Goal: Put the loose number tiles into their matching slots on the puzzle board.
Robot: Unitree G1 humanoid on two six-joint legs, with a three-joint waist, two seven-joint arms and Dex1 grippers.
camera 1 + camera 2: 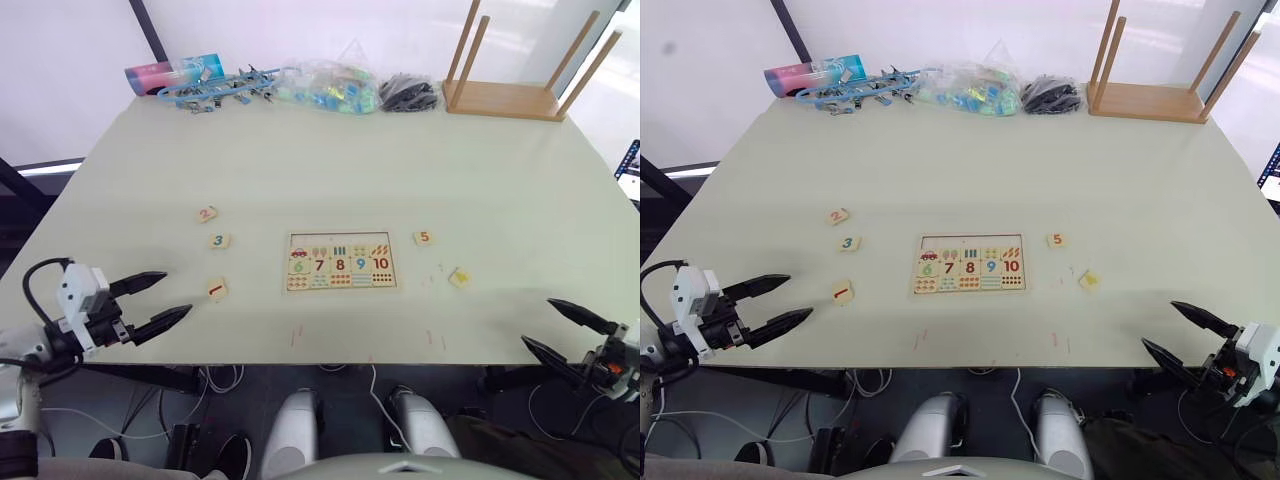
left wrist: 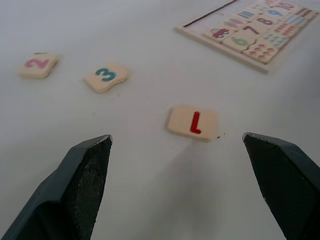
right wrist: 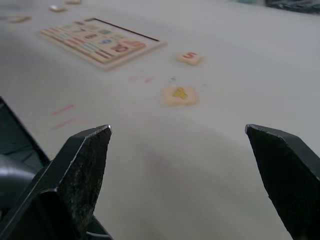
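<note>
The puzzle board (image 1: 340, 262) lies flat at the table's centre, its top row of matching slots (image 1: 340, 239) showing bare. Left of it lie the pink 2 tile (image 1: 206, 213), the green 3 tile (image 1: 220, 241) and the red 1 tile (image 1: 216, 290). To its right lie the orange 5 tile (image 1: 424, 237) and the yellow 4 tile (image 1: 459, 277). My left gripper (image 1: 160, 299) is open at the front left, just short of the red 1 tile (image 2: 192, 123). My right gripper (image 1: 560, 327) is open at the front right edge, short of the yellow tile (image 3: 179, 95).
Along the far edge sit a pink and blue tube (image 1: 170, 73), blue clips (image 1: 222, 88), a clear bag of coloured pieces (image 1: 330, 86), a black bundle (image 1: 408, 93) and a wooden rack with upright dowels (image 1: 515, 80). Faint red marks (image 1: 298, 332) dot the table's front edge.
</note>
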